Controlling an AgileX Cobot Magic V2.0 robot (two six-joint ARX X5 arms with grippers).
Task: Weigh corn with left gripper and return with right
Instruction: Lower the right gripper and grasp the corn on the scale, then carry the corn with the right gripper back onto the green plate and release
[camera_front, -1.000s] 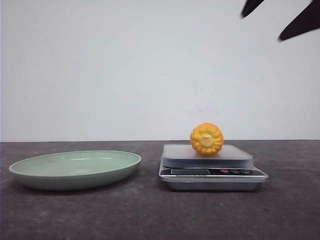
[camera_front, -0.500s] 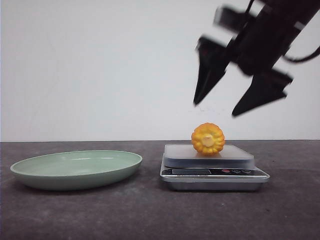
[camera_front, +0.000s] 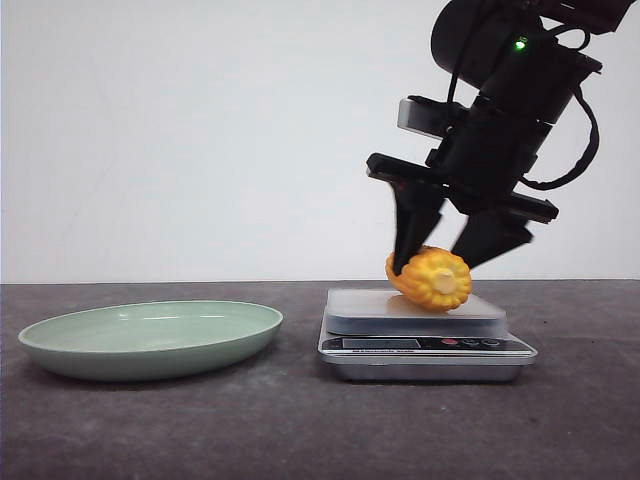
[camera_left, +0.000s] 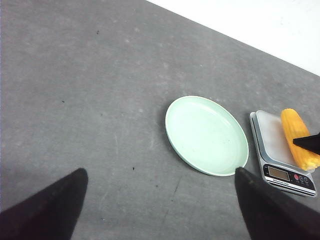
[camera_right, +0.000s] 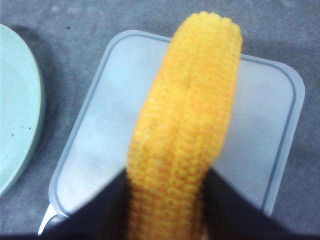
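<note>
The corn (camera_front: 432, 277) lies on the platform of the kitchen scale (camera_front: 425, 345), which stands on the dark table (camera_front: 300, 420) to the right of the green plate (camera_front: 150, 338). Its long axis is close to horizontal. In the front view the pale cut end faces the camera and slightly to the right, so the axis runs roughly from the front of the table toward the back wall. The cob sits a little tilted on the platform. In the left wrist view the corn (camera_left: 298, 138) appears as an elongated cob laid lengthwise along the platform, with the scale's display and buttons at the platform's near edge. In the right wrist view the corn (camera_right: 185, 130) extends from between the fingers out across the grey platform.

The right gripper (camera_front: 440, 262) is lowered over the scale. One finger stands on each side of the corn, and both fingers rest against its flanks in the right wrist view. The jaws are closing on the cob. The corn has not cleared the platform.

The left gripper (camera_left: 160, 205) is above the table, well apart from the plate and scale. Its two fingers are spread wide with nothing between them.
</note>
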